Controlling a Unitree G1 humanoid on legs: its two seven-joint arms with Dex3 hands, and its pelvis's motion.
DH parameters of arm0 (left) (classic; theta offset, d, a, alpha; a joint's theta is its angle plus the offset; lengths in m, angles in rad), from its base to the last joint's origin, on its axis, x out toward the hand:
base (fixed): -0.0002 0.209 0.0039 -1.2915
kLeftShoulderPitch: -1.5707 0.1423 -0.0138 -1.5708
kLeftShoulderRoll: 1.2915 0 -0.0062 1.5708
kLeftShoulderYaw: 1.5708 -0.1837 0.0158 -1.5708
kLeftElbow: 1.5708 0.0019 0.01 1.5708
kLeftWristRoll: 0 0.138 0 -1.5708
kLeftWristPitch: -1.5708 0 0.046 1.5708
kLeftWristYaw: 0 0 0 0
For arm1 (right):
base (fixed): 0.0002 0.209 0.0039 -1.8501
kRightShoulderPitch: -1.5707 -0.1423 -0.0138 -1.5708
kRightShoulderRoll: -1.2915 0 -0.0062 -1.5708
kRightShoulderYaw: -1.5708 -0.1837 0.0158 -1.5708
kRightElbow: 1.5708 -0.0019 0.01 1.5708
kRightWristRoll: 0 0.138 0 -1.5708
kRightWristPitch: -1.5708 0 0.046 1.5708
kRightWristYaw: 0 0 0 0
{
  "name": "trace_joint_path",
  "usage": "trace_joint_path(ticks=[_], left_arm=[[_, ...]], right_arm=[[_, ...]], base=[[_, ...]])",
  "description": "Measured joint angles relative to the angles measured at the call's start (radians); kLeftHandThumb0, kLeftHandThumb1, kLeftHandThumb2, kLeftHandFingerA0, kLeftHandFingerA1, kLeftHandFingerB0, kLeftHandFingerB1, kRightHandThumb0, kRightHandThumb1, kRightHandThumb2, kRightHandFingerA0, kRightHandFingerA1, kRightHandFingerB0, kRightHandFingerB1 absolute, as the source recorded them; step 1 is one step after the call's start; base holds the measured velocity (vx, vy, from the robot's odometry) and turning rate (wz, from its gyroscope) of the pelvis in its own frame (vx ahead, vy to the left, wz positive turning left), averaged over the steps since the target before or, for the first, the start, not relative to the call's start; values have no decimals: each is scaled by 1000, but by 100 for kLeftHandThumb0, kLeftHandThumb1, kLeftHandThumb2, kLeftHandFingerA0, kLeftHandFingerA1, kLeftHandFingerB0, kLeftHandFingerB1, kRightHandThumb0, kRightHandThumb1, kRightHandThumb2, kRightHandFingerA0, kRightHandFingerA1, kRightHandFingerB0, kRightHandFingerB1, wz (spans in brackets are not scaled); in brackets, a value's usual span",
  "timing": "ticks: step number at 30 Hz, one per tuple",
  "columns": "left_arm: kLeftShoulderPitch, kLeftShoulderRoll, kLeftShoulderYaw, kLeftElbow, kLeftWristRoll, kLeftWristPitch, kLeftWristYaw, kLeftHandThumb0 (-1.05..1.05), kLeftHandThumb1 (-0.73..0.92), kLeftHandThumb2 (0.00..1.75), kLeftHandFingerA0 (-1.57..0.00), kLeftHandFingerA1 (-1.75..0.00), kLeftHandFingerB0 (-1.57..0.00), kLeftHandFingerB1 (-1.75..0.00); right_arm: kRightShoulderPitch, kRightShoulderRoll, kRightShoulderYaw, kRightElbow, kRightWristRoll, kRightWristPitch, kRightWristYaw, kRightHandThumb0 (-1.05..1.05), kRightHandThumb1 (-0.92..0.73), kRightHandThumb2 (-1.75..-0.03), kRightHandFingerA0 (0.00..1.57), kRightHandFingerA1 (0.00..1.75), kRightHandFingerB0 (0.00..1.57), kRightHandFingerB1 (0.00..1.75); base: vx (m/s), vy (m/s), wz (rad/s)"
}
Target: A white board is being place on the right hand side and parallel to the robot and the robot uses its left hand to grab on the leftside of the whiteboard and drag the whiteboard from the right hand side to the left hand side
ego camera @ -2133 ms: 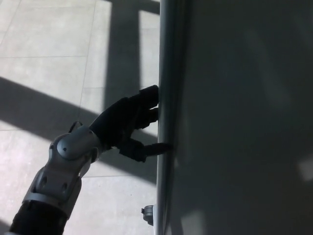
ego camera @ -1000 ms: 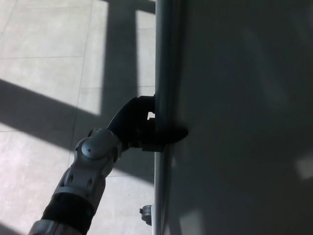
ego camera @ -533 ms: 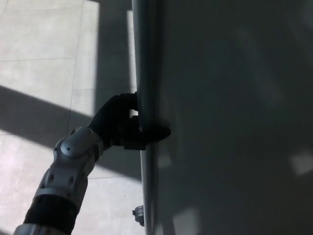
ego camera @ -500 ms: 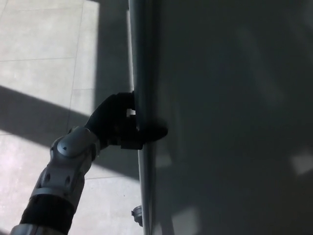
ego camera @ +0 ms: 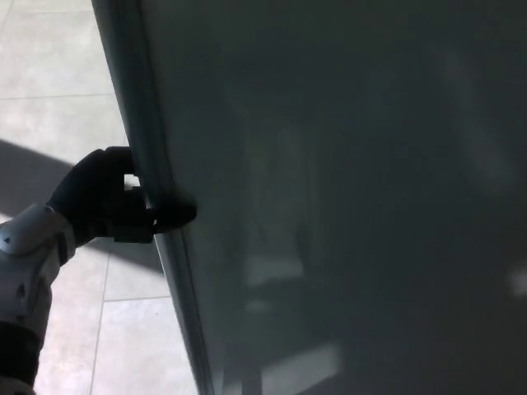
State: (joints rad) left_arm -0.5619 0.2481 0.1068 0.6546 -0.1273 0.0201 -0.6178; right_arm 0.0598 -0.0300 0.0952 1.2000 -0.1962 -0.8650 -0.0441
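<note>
The whiteboard (ego camera: 346,189) fills most of the head view, its shaded face toward me and its grey left frame edge (ego camera: 144,156) slanting from the top left down to the bottom. My left hand (ego camera: 111,202) is shut on that left edge at mid height: the thumb (ego camera: 174,216) lies across the board's front face and the other fingers wrap behind the frame. The silver wrist and forearm come in from the lower left. My right hand does not show.
Pale floor tiles (ego camera: 49,90) with bands of sunlight and shadow lie to the left of the board. The board blocks everything on the right side of the view.
The whiteboard's left edge has slid well to the left and now leans, with my left hand still clamped on it and moving left along with it.
</note>
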Motion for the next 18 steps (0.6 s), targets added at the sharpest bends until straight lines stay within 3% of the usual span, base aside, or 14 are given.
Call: trace_joint_path(ticks=[1, 2, 3, 8, 18], left_arm=[[-1, 13, 7, 10, -2, -2, -7, -12, 70, 60, -86, -93, -79, -60], [-2, 24, 14, 18, -4, -2, -12, -12, 70, 60, -86, -93, -79, -60], [-5, 37, 23, 31, -7, -2, -20, -15, 65, 59, -92, -82, -83, -55], [-16, 94, 60, 92, -15, -6, -47, -14, 63, 59, -98, -73, -88, -56], [-8, 215, 121, 144, -18, -8, -103, -10, 68, 60, -86, -81, -78, -62]], right_arm=[[0, 0, 2, 1, -1, 0, -1, -49, -66, -77, 54, 85, 12, 69], [0, 0, 3, 3, -2, 0, -2, -49, -66, -77, 54, 85, 12, 69], [0, 1, 4, 5, -2, 0, -2, -48, -66, -77, 54, 84, 11, 68], [-1, 2, 4, 5, -4, 0, -4, -47, -66, -77, 55, 83, 12, 66], [-1, 3, 5, 7, -5, 0, -5, -49, -67, -76, 54, 83, 12, 66]], base=[[0, 0, 0], [0, 0, 0], [0, 0, 0], [0, 0, 0], [0, 0, 0]])
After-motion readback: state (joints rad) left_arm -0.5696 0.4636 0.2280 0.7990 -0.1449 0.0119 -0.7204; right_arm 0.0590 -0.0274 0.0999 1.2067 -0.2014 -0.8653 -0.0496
